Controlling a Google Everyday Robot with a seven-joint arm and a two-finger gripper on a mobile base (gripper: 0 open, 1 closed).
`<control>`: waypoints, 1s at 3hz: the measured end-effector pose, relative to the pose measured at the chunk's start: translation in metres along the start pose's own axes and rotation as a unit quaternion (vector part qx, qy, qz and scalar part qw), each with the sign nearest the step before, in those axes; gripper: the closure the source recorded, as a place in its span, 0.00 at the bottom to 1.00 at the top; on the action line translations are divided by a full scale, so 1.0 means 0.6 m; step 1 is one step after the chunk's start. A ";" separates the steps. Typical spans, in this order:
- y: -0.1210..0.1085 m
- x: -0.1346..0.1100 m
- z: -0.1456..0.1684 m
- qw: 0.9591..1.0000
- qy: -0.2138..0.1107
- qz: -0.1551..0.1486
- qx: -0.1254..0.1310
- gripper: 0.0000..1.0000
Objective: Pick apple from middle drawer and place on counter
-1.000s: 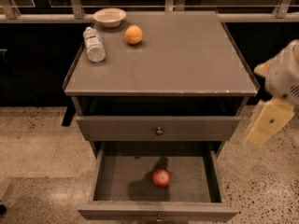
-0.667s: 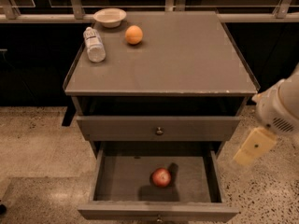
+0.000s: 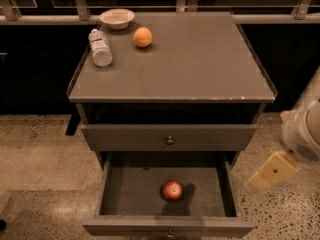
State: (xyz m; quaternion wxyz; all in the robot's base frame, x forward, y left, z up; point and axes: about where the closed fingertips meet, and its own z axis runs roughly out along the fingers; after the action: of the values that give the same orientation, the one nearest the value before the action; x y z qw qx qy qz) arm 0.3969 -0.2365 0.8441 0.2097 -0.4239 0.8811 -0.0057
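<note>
1. In the middle drawer (image 3: 134,196), on its bare floor: the apple (image 3: 172,189), red with a paler patch, a little right of centre, nearer the front wall than the back, touching neither side wall
2. Pulled well out toward the camera, that drawer, with low side walls and a small round knob just showing at the picture's bottom edge
3. Directly above it: 1 shut drawer front (image 3: 125,137) with a small metal knob (image 3: 170,140) at its middle, and over that a dark open gap under the tabletop (image 3: 200,64)
4. Grey-brown and flat, with a thin raised rim and pale chips along the right part of the front edge
5. At the tabletop's back left, 3 things: a shallow pale bowl (image 3: 117,18) upright near the back edge, a clear bottle (image 3: 100,47) on its side in front of the bowl, and an orange (image 3: 142,36) just right of the bottle, apart from both
6. At the right edge of the view, outside the cabinet and beside the open drawer: the gripper (image 3: 272,171), beige and tilted, below the white rounded arm housing (image 3: 302,129)
7. Well apart from the apple, touching neither drawer nor tabletop; fingers wide apart
8. Underneath everything: pale speckled floor (image 3: 40,154)
</note>
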 end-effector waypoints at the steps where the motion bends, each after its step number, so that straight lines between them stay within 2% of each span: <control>1: 0.066 0.060 0.101 0.995 -0.024 0.088 -0.033 0.00; 2: 0.129 0.067 0.252 0.982 -0.060 0.147 -0.102 0.00; 3: 0.112 0.057 0.307 0.977 -0.090 0.170 -0.096 0.00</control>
State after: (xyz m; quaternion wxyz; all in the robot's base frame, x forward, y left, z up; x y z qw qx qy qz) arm 0.3967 -0.1883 0.6507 0.2443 -0.2848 0.9143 0.1527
